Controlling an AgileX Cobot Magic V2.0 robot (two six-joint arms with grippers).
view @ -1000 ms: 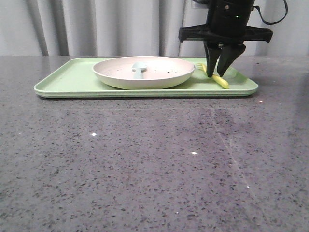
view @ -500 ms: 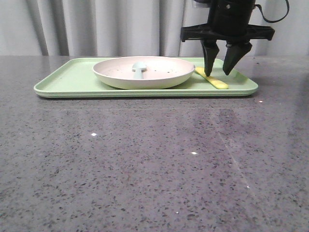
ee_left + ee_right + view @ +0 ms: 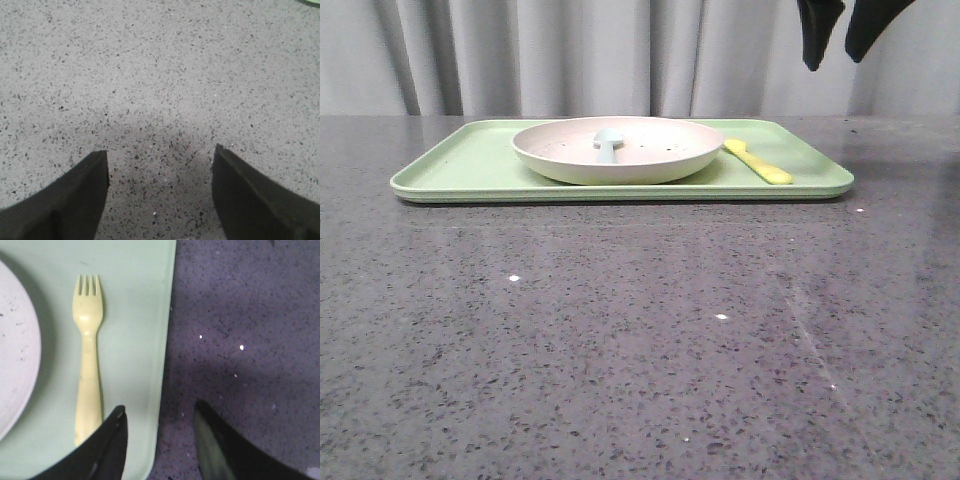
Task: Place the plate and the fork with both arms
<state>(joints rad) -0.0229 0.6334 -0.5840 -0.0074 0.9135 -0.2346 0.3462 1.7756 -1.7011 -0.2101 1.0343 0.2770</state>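
The speckled cream plate [image 3: 617, 150] sits in the middle of the light-green tray [image 3: 460, 165], with a pale blue utensil [image 3: 608, 143] lying in it. To its right on the tray lies the yellow fork [image 3: 758, 161], also seen flat beside the plate's rim [image 3: 17, 350] as the fork [image 3: 88, 360] in the right wrist view. My right gripper [image 3: 840, 50] hangs open high above the tray's right end, holding nothing; its fingertips [image 3: 116, 422] straddle the tray edge. My left gripper [image 3: 159, 160] is open over bare countertop, empty.
The tray lies far back on a dark speckled stone countertop [image 3: 640, 330]. Grey curtains [image 3: 520, 55] hang behind it. The tray's right edge [image 3: 162, 365] borders bare counter.
My right gripper let go of the fork, opened and rose well above the tray. The fork now lies flat on the tray beside the plate.
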